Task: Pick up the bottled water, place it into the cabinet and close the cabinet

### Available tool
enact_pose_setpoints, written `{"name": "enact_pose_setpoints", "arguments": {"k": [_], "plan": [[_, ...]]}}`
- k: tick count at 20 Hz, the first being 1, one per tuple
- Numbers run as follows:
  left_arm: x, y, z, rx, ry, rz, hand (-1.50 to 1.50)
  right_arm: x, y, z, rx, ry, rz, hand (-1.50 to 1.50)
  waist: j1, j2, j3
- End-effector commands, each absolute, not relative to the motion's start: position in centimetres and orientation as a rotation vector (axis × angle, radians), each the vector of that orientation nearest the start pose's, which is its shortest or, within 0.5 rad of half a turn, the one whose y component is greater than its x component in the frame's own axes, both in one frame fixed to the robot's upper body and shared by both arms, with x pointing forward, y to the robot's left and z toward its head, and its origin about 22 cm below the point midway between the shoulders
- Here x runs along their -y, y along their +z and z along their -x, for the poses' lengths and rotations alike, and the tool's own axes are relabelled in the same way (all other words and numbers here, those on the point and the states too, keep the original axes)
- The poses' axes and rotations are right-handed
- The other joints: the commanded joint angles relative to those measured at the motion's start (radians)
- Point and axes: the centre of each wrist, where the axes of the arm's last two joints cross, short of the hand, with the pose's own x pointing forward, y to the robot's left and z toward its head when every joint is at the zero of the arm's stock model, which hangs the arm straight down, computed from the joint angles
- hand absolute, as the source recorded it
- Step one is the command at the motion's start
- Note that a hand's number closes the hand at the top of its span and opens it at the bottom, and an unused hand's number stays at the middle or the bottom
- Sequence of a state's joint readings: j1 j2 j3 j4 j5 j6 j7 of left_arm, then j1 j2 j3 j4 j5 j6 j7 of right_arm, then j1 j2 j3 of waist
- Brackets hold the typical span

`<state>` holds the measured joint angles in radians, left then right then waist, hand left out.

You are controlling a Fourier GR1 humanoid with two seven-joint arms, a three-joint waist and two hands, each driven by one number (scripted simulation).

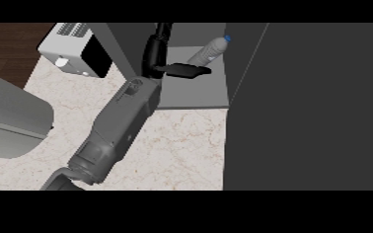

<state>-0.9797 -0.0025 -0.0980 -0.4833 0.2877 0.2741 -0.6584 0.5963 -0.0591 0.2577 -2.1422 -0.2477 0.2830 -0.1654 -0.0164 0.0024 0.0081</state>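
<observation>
The bottled water (209,52), clear with a blue cap, leans inside the open cabinet on its grey shelf floor (193,95), close to the right wall. My left hand (180,70) reaches into the cabinet from the lower left on its grey forearm (120,123). Its fingers lie straight and point up, deeper into the cabinet; only the thumb points right, just below the bottle. I see a small gap between fingertips and bottle, and nothing is held. The cabinet's dark door (306,108) stands open, filling the right side of the view. My right hand does not show.
A white appliance with a black front (76,54) sits at the back left of the marbled counter (182,143). A grey rounded object (22,123) lies at the left edge. The cabinet's left wall (124,49) stands beside my forearm.
</observation>
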Motion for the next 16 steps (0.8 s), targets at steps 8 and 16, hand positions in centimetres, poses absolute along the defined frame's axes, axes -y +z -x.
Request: {"name": "enact_pose_setpoints", "arguments": {"k": [8,16], "plan": [[-11.0,2.6,-37.0,1.91,0.096,0.226,-1.5,21.9,4.2,-8.9,1.758,-0.037,-0.437,-1.5,0.054,-0.027,-0.007],[-12.3,3.8,-29.8,1.913,0.106,0.323,-1.5,22.4,6.2,-9.2,1.768,-0.041,-0.409,-1.5,0.07,-0.026,-0.007]]}}
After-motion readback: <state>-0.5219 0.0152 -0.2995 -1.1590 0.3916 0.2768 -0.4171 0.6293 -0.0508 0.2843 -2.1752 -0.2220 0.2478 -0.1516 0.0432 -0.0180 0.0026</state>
